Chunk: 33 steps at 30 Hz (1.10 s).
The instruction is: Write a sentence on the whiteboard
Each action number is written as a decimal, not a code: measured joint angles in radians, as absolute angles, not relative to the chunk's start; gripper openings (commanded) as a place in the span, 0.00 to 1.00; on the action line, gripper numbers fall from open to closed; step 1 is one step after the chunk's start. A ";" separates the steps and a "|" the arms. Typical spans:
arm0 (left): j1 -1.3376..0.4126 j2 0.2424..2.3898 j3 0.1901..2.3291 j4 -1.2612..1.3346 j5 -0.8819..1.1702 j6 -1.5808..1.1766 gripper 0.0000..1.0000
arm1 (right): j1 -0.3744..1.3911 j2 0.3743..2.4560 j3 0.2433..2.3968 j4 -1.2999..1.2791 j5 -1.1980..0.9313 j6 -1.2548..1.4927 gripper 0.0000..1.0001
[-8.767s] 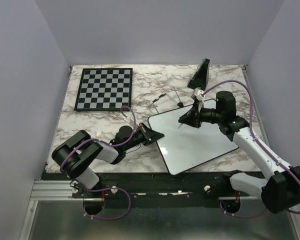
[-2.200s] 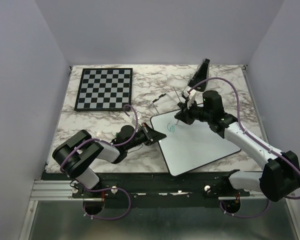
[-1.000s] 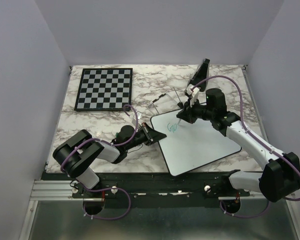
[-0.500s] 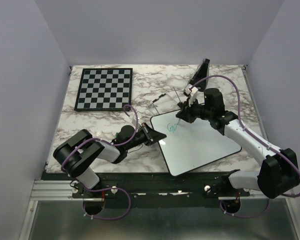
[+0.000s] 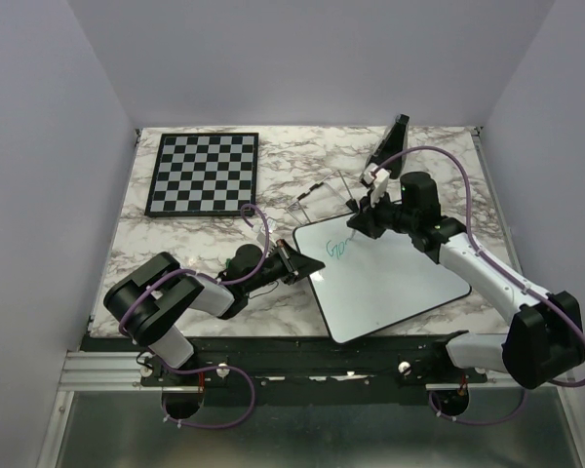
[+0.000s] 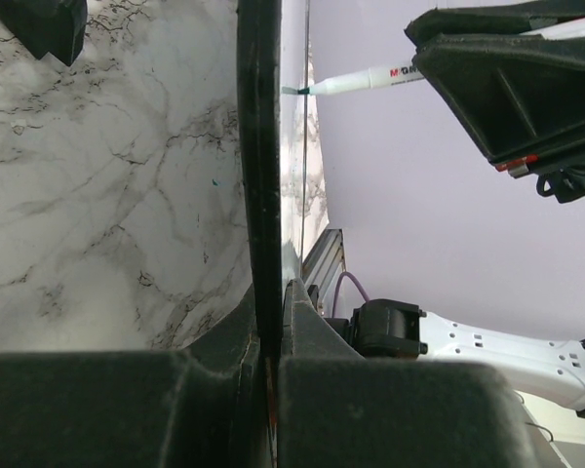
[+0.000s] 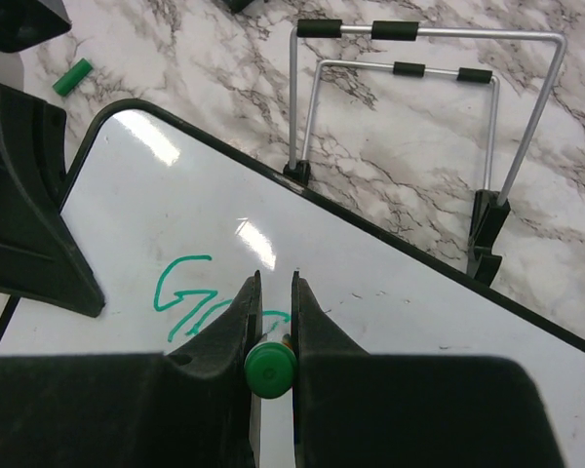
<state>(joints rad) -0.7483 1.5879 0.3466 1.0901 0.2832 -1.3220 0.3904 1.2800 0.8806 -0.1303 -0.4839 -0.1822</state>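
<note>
The whiteboard (image 5: 395, 283) is held up off the marble table, turned at an angle. The start of the sentence (image 5: 338, 251), green letters reading about "Go", sits near its far left corner and also shows in the right wrist view (image 7: 180, 291). My right gripper (image 5: 357, 226) is shut on a green marker (image 7: 271, 370), whose tip touches the board just right of the letters. My left gripper (image 5: 298, 264) is shut on the board's black left rim (image 6: 258, 146). The left wrist view shows the marker (image 6: 361, 80) meeting the board.
A black-and-white chessboard (image 5: 203, 174) lies at the far left. A wire easel stand (image 7: 409, 107) stands just beyond the whiteboard's far edge. A black wedge stand (image 5: 390, 143) is at the far right. A green marker cap (image 7: 73, 76) lies off the board's corner.
The board was blank 8.8 s ago; green letters have since appeared and grown. My right gripper and marker have shifted slightly right along the line. The left gripper has held still.
</note>
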 measured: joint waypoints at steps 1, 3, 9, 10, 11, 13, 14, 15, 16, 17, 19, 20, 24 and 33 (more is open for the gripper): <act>-0.748 1.588 0.347 1.090 0.283 -1.322 0.00 | 0.390 1.277 0.880 -0.137 -0.492 -0.189 0.01; -0.748 1.588 0.347 1.090 0.283 -1.322 0.00 | 0.390 1.274 0.880 -0.157 -0.517 -0.204 0.01; -0.748 1.588 0.347 1.090 0.283 -1.322 0.00 | 0.390 1.269 0.880 -0.203 -0.596 -0.226 0.00; -0.748 1.588 0.347 1.090 0.283 -1.322 0.00 | 0.390 1.269 0.880 -0.208 -0.604 -0.228 0.00; -0.748 1.588 0.347 1.090 0.283 -1.322 0.00 | 0.390 1.269 0.880 -0.211 -0.612 -0.229 0.01; -0.748 1.589 0.347 1.090 0.283 -1.322 0.00 | 0.390 1.270 0.880 -0.214 -0.624 -0.228 0.01; -0.748 1.589 0.347 1.090 0.283 -1.322 0.00 | 0.390 1.270 0.880 -0.213 -0.626 -0.227 0.01; -0.748 1.589 0.347 1.090 0.283 -1.322 0.00 | 0.390 1.272 0.880 -0.211 -0.626 -0.224 0.01; -0.748 1.589 0.347 1.090 0.283 -1.322 0.00 | 0.390 1.275 0.882 -0.211 -0.626 -0.218 0.00; -0.748 1.589 0.347 1.090 0.283 -1.322 0.00 | 0.390 1.278 0.884 -0.210 -0.625 -0.213 0.01; -0.748 1.589 0.347 1.090 0.283 -1.322 0.00 | 0.390 1.286 0.895 -0.208 -0.619 -0.203 0.01; -0.748 1.589 0.347 1.092 0.283 -1.321 0.00 | 0.390 1.289 0.900 -0.204 -0.614 -0.199 0.01; -0.749 1.589 0.347 1.095 0.284 -1.320 0.00 | 0.389 1.291 0.914 -0.191 -0.583 -0.182 0.01; -0.749 1.589 0.347 1.098 0.284 -1.316 0.00 | 0.336 1.271 0.915 -0.153 -0.543 -0.149 0.01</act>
<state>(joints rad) -0.7486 1.5890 0.3466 1.0981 0.2840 -1.3155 0.3359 1.2713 0.9150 -0.1532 -0.5434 -0.1486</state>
